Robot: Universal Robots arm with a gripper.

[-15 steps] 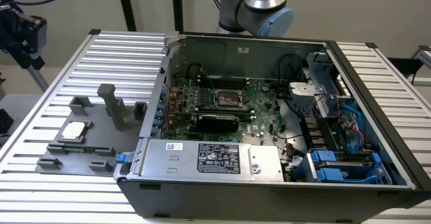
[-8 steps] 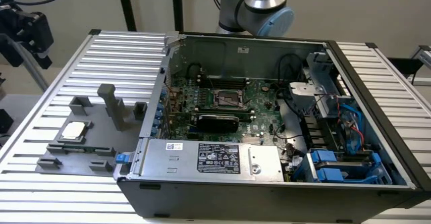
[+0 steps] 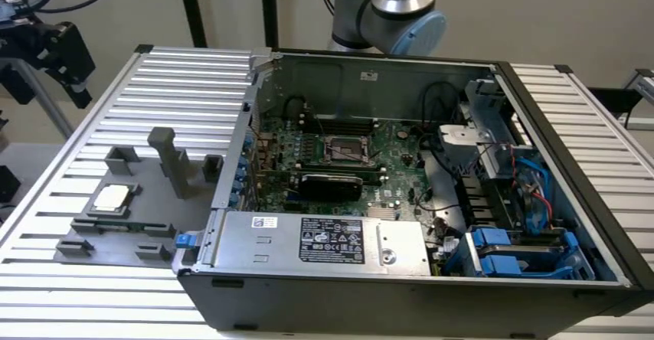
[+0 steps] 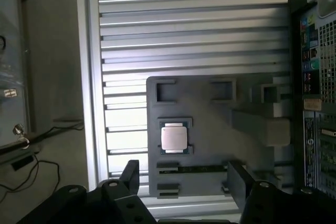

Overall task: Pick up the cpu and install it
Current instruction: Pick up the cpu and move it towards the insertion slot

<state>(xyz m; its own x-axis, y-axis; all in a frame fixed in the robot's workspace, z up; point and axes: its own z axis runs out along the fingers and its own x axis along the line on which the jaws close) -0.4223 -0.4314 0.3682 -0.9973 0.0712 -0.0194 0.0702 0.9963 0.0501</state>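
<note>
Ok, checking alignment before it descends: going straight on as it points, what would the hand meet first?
The open hand would likely meet the grey fixture plate, just beside the cpu; depth is unclear.

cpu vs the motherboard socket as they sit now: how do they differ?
The cpu has a pale silver-beige solid top, while the socket is a dark square inside a metal frame. The cpu rests in a holder on the grey fixture outside the case, whereas the socket sits on the motherboard inside it. The cpu looks slightly smaller than the socket's frame. Both are square and lie flat.
</note>
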